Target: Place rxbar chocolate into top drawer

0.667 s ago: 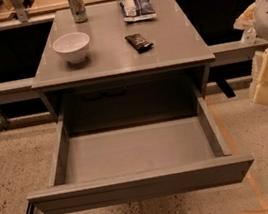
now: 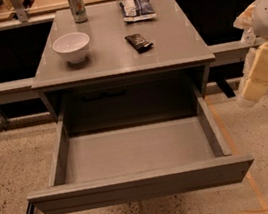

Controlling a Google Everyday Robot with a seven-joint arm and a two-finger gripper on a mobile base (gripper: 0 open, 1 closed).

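The rxbar chocolate (image 2: 139,42), a small dark glossy bar, lies on the grey table (image 2: 117,63) right of its middle. The top drawer (image 2: 136,154) is pulled fully out below the tabletop, and its grey inside holds nothing. My gripper (image 2: 253,91) hangs at the right edge of the view, off the table's right side and higher than the tabletop, well apart from the bar. Nothing shows in it.
A white bowl (image 2: 72,47) stands on the table's left. A drink can (image 2: 76,6) stands at the back left. A blue-and-white snack bag (image 2: 137,9) lies at the back, behind the bar. A speckled floor surrounds the table.
My arm at the right edge has shifted slightly. The bar, bowl, can, bag and drawer have not moved.
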